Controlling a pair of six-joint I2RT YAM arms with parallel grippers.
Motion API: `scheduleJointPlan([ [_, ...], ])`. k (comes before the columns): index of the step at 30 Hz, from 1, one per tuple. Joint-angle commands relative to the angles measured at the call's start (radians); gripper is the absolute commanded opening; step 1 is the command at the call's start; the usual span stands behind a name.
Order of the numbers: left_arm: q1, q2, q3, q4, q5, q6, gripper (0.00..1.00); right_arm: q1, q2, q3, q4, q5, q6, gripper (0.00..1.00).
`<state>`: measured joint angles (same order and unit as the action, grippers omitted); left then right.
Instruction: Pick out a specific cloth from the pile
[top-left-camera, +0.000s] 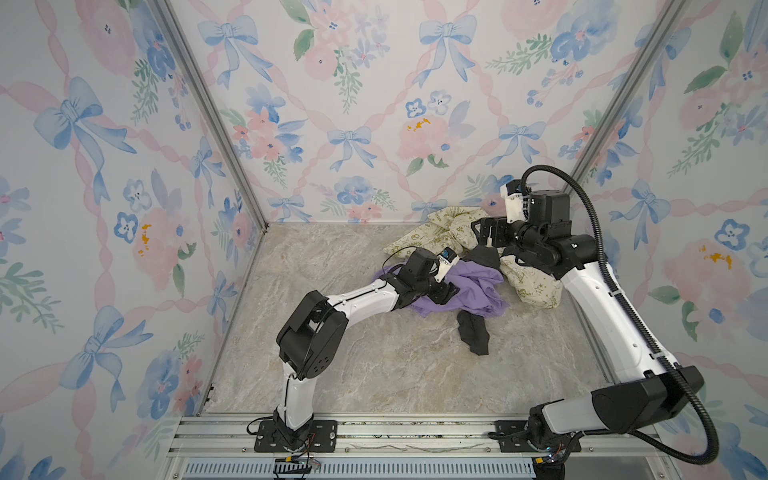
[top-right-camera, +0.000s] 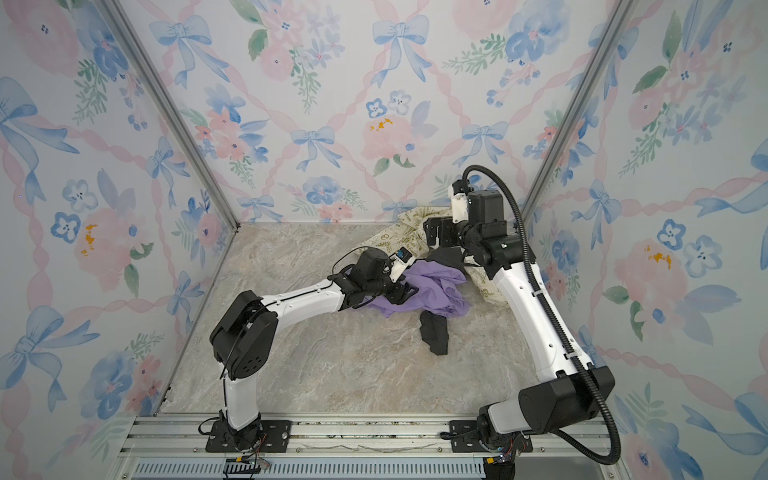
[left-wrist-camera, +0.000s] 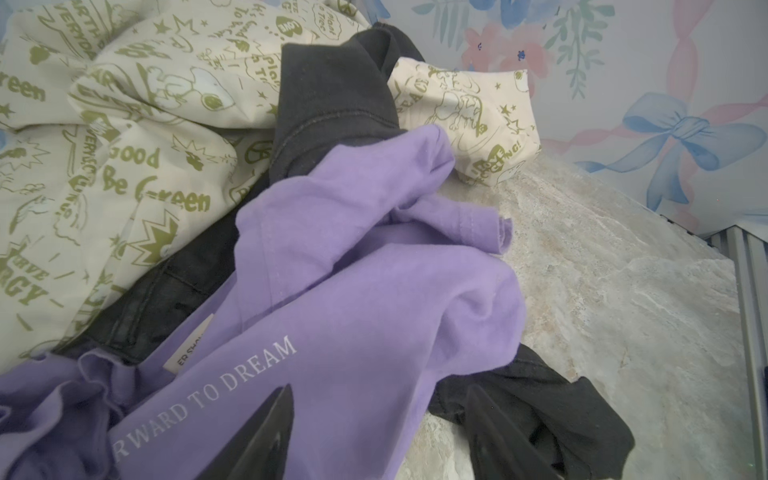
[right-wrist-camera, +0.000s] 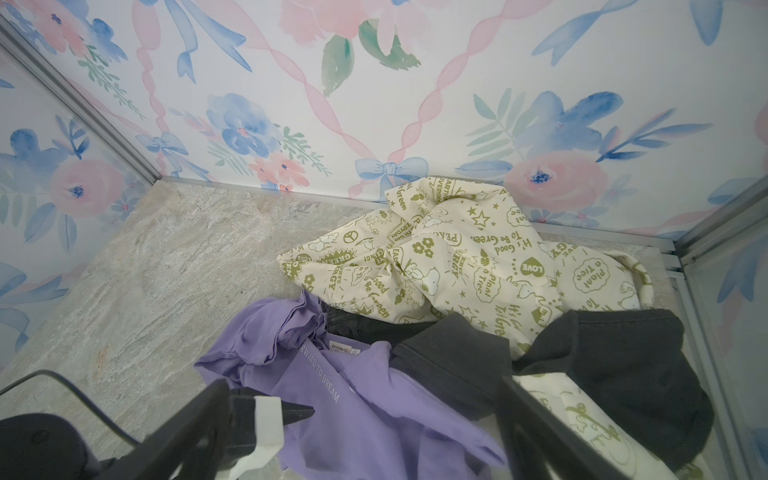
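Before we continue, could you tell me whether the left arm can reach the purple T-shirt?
Probably yes: the left gripper sits at the purple T-shirt, jaws apart over a part nothing covers.

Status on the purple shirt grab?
Left gripper: jaws open, straddling a fold of purple cloth. Right gripper: jaws open, empty. Dark garment lies under the cloth's edge.
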<state>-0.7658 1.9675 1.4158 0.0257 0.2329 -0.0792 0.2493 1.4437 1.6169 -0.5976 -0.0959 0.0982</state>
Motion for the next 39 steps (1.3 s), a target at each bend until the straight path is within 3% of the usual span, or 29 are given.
scheduleJointPlan([
  [1,0.0,0.044,0.039,-0.059,-0.033,-0.007,0.62,-0.006,-0.038,-0.01,-0.027,0.012,-0.021,1.0],
  [5,0.0,0.083,0.062,-0.064,-0.048,-0.04,0.51,-0.008,-0.042,-0.011,-0.026,0.011,-0.023,1.0],
  [14,0.01,0.072,0.108,-0.064,-0.039,-0.088,0.0,-0.01,-0.057,-0.03,-0.046,-0.007,-0.057,0.98],
  [25,0.097,-0.06,0.185,-0.064,-0.08,-0.081,0.0,-0.013,-0.086,-0.077,-0.041,-0.046,-0.058,0.97],
  [39,0.161,-0.225,0.255,-0.057,-0.208,-0.024,0.0,-0.012,-0.066,-0.077,0.003,-0.1,-0.017,0.97],
])
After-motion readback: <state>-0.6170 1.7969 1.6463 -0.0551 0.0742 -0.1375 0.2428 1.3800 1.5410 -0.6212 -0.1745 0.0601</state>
